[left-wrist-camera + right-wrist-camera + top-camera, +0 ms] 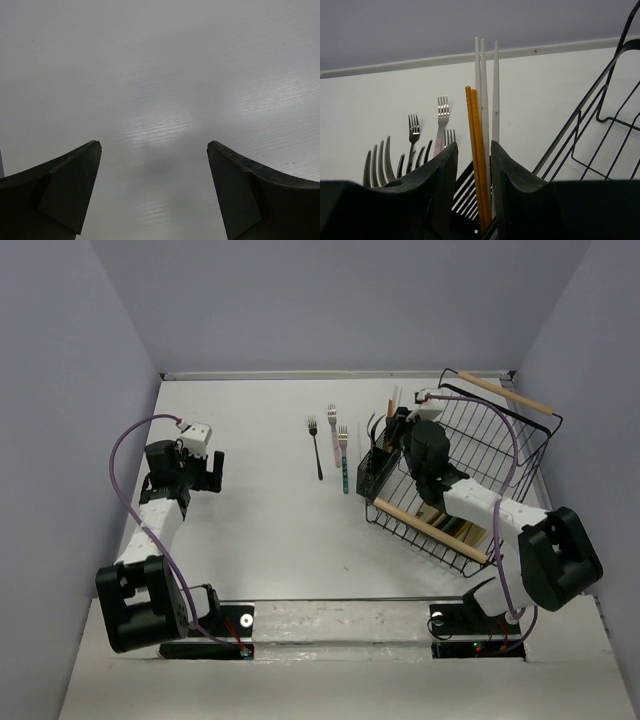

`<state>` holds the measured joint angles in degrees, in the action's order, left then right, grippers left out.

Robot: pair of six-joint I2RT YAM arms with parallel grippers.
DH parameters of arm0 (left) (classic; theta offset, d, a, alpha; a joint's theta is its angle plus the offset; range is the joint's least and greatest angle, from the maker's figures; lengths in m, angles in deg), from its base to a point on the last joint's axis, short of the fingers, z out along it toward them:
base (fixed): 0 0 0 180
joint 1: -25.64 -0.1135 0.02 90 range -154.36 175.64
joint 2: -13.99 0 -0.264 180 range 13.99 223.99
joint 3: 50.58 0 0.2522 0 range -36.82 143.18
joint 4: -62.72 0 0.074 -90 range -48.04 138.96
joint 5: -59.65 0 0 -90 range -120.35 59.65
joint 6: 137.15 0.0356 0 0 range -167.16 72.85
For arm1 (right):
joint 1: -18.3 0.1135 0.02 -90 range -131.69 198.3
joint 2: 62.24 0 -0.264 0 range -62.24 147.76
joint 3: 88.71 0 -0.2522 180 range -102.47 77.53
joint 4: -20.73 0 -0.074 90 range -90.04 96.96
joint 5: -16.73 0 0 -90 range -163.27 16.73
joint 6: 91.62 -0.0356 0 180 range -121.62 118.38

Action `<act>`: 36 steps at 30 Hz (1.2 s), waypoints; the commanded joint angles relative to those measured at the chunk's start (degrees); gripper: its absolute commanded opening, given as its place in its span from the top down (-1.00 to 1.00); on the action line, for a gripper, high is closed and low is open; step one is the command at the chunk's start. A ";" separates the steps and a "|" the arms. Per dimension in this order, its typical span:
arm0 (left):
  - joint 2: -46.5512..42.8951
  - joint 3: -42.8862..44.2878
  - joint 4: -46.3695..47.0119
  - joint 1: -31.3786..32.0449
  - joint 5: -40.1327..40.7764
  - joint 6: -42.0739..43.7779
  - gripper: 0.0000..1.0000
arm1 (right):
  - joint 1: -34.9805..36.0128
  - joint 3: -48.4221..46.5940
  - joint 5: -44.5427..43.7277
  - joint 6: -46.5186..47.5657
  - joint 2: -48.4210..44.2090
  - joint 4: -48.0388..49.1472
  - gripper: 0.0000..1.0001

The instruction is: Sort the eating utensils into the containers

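Left end effector [154,145]: was held spread wide over the white surface [160,60].
Right end effector [474,147]: was parted, slim orange wooden chopsticks [476,130] left ungripped between.

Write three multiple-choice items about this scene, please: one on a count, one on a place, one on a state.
1. How many forks lie on the table?
A. one
B. three
C. six

2. Where are the orange chopsticks?
A. flat on the table
B. upright between the fingers of the right gripper
C. held by the left gripper

3. How is the left gripper?
A. open and empty
B. shut on a fork
C. shut on a chopstick

Key:
1 B: the black fork, pink fork and teal fork lie there.
2 B: the right wrist view shows them rising between the fingers.
3 A: only bare table shows between its spread fingers.
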<state>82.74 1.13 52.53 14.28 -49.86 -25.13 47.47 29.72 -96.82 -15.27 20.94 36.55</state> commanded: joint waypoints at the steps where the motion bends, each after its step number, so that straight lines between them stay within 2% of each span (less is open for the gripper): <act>1: 1.82 2.81 0.56 0.19 1.47 -0.22 -0.98 | -0.08 -1.40 2.89 2.66 -6.08 -1.09 0.20; 3: 3.84 6.33 -0.75 3.08 5.42 -1.10 -0.96 | -0.08 -3.86 6.05 4.41 -7.67 -4.61 0.13; 6: 7.26 13.27 -3.48 8.78 8.69 -1.28 -0.93 | -0.08 -6.15 6.85 4.77 -9.25 -8.21 0.12; 8: 11.03 18.61 -5.94 19.83 13.42 -0.67 -0.93 | -0.08 -6.77 6.94 4.42 -11.35 -9.80 0.12; 9: 12.53 20.39 -6.29 22.23 14.57 -0.66 -0.93 | -0.08 -6.16 7.11 4.16 -12.24 -9.98 0.12; 14: 26.23 34.79 -12.61 31.11 15.64 -1.71 -0.89 | -0.08 -4.05 9.05 2.93 -16.46 -10.51 0.13; 18: 40.54 49.71 -18.40 33.76 14.94 -5.40 -0.83 | -0.08 -4.22 9.66 3.63 -17.43 -12.79 0.13; 22: 48.66 59.32 -22.64 34.82 11.17 -9.80 -0.80 | -0.08 -4.31 9.75 5.03 -17.96 -15.25 0.13; 27: 56.65 69.07 -25.88 35.96 11.68 -12.44 -0.78 | -0.08 -2.90 9.49 5.30 -18.75 -15.26 0.13; 36: 62.64 71.55 -27.22 37.02 13.17 -13.41 -0.75 | -0.08 -1.50 8.96 6.27 -19.10 -15.26 0.12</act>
<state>144.05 69.57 27.35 50.72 -37.47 -37.42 47.47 27.79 -87.82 -10.37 3.24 20.22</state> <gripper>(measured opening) 0.880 0.438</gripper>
